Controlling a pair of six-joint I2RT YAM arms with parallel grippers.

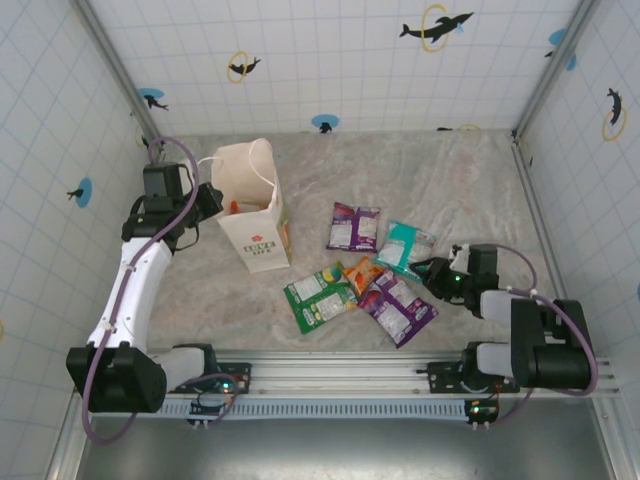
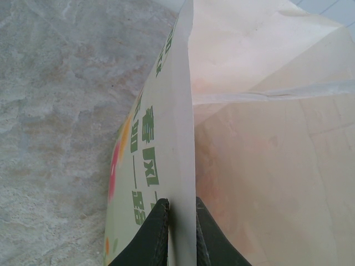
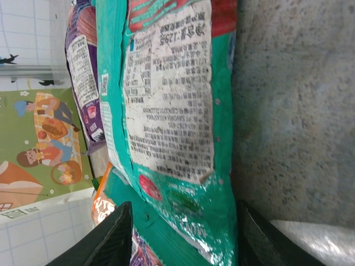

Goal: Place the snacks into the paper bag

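The paper bag (image 1: 255,215) stands upright at the left of the table, its mouth open. My left gripper (image 1: 207,200) is shut on the bag's side edge, and the left wrist view shows that edge pinched between the black fingers (image 2: 152,235) of the left gripper (image 2: 182,219). Snacks lie loose to the bag's right: a purple packet (image 1: 353,226), a teal packet (image 1: 405,245), an orange one (image 1: 362,272), a green one (image 1: 318,296) and another purple one (image 1: 398,306). My right gripper (image 1: 434,272) is open, its jaws astride the near end of the teal packet (image 3: 166,111), which lies flat.
Tiled walls with dolphin prints close in the table at the back and both sides. A metal rail (image 1: 340,375) runs along the near edge between the arm bases. Bare marbled tabletop (image 1: 450,170) stretches behind the packets. Orange and purple packets (image 3: 83,72) lie just left of the teal one.
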